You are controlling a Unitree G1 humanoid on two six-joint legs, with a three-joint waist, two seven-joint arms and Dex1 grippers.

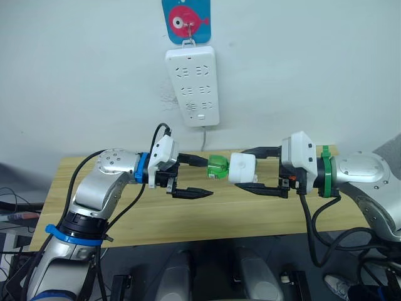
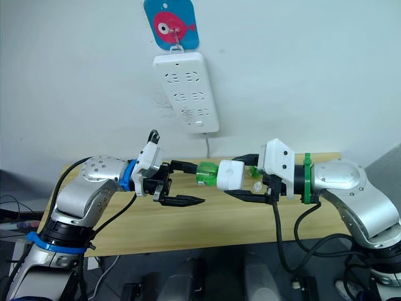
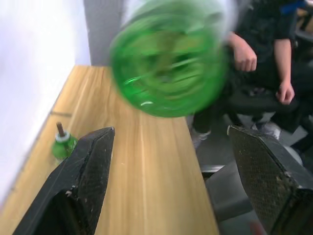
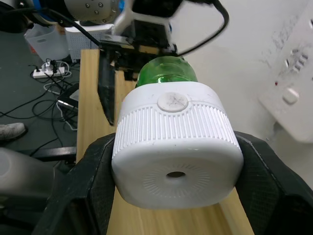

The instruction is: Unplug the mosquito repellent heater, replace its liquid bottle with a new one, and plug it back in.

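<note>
Left hand (image 1: 199, 177): centre-left of the head views, held above the counter (image 1: 94, 207). Fingers spread wide, one above and one below the bottle end; no contact with the bottle is visible.
Green liquid bottle (image 1: 218, 167): mid-frame, between the two hands, horizontal, seated in the heater's left end. The bottle's free end points toward the left hand.
Mosquito repellent heater (image 1: 242, 169): just right of centre, held off the counter, clear of the power strip. The right wrist view shows its ribbed white body (image 4: 176, 147) clamped on both sides.
Right hand (image 1: 254, 169): centre-right, fingers closed around the heater body.
Power strip (image 1: 192, 85): upper centre, hung on the wall below a blue fish hook plate (image 1: 186, 21); all sockets vacant.
Second green bottle (image 3: 63, 144): lower left of the left wrist view, upright on the counter beside the wall, wick at its top.
Person (image 3: 259, 54): upper right of the left wrist view, seated beyond the counter edge.
</note>
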